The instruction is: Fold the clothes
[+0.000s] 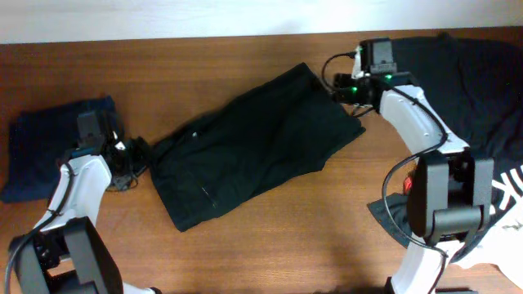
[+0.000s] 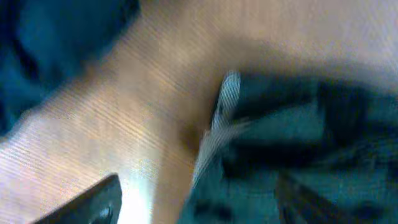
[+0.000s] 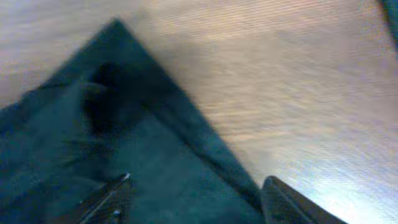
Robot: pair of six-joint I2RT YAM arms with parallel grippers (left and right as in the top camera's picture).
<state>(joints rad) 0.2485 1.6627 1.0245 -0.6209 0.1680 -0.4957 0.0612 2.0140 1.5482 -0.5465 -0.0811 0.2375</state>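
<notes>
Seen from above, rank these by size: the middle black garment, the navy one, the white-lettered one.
1. Middle black garment
2. White-lettered garment, though the frame edge cuts it off
3. Navy garment

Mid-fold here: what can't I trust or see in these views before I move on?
- Lettered garment: overhead, cut by the right edge and covered by the right arm; lettering unreadable.
- Left tool: left wrist view is blurred; contact with the black garment unclear.
- Right tool: right wrist view, fingers cut by the bottom edge.
- Navy garment: overhead, partly under the left arm.
</notes>
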